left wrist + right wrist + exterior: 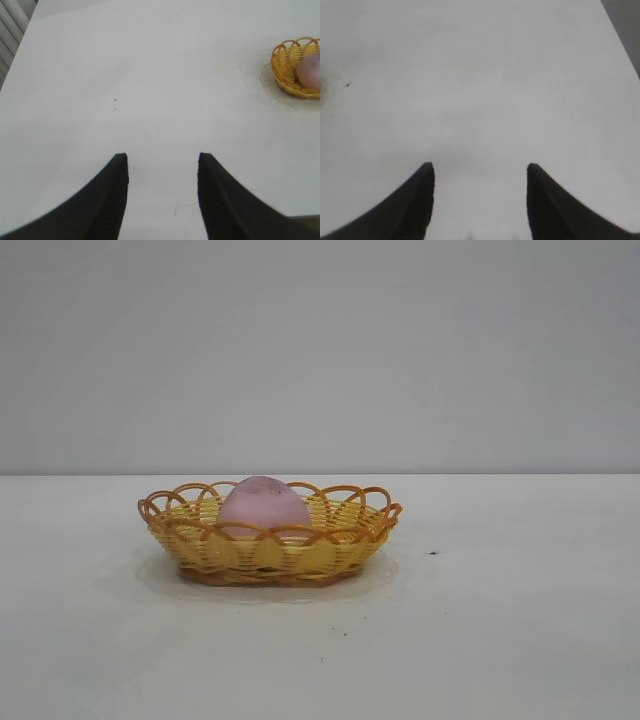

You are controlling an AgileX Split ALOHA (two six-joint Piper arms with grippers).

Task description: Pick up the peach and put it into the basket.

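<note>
The dusty-pink peach [264, 502] lies inside the yellow-orange wicker basket [230, 552] on the white table, left of centre in the exterior view. No arm shows in that view. In the left wrist view the basket [285, 62] with the peach [310, 71] in it sits far off at the picture's edge. My left gripper [162, 157] is open and empty over bare table, well away from the basket. My right gripper [480, 167] is open and empty over bare table; a sliver of the basket shows at the left edge of its view, but the peach does not.
A small dark speck [433, 553] lies on the table to the right of the basket. The table's edge [15, 55] shows in the left wrist view, and the far table edge [620, 35] in the right wrist view.
</note>
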